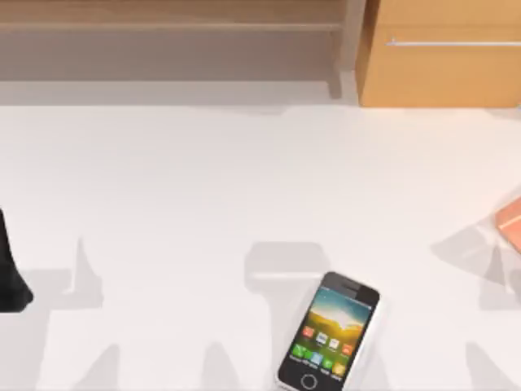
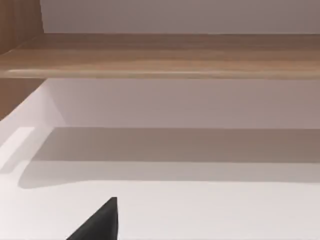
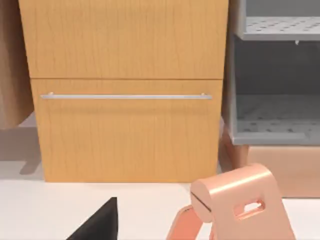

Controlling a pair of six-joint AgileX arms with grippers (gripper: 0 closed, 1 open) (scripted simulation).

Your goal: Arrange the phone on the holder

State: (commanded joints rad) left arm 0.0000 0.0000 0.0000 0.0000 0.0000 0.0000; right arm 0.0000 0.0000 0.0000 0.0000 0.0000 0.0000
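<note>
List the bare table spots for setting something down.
The table is bare from the left arm across to the phone, and along the back below the shelf and drawers. The tightest spot is between phone and pink holder.

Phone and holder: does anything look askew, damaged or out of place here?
Nothing looks damaged. The phone lies flat, screen up, near the table's front edge, turned at a slant. The pink holder stands upright at the table's right edge, well apart from the phone. The phone is not yet on it.
</note>
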